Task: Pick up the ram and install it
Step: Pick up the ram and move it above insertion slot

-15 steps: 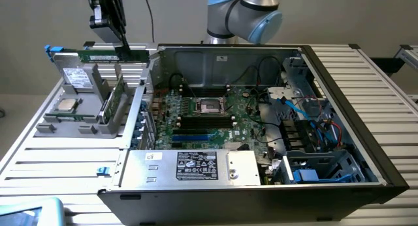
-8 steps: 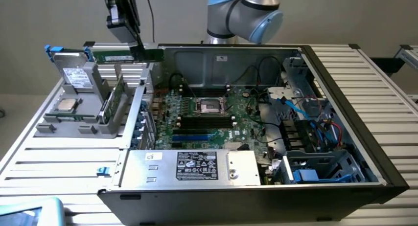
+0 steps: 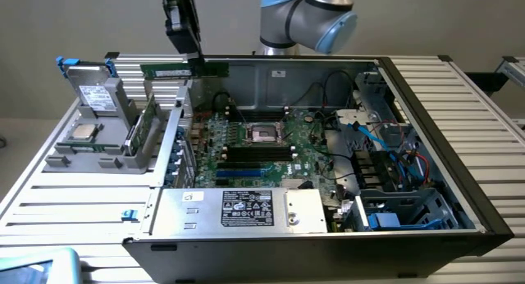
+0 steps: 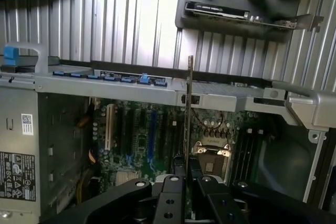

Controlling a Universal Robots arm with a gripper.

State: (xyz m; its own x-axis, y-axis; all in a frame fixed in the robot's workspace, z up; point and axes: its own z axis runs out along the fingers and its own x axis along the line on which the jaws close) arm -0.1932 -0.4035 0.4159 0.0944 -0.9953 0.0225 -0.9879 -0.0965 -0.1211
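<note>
The ram (image 3: 176, 71) is a long thin green stick. It hangs level in the air above the back left corner of the open computer case (image 3: 459, 142). My gripper (image 3: 197, 60) is shut on it from above, just right of its middle in the exterior view. In the wrist view the ram (image 4: 190, 103) shows edge-on as a thin line, pinched between the black fingertips of the gripper (image 4: 187, 165). Below lies the green motherboard (image 3: 308, 150) with its black memory slots (image 3: 260, 152) and the CPU socket (image 3: 264, 132).
A grey holder (image 3: 107, 130) on the exterior view's left carries a CPU chip (image 3: 83, 133) and an upright green card (image 3: 141, 127). The silver power supply (image 3: 238, 210) fills the case front. Cables and drive bays (image 3: 385, 149) crowd the exterior view's right.
</note>
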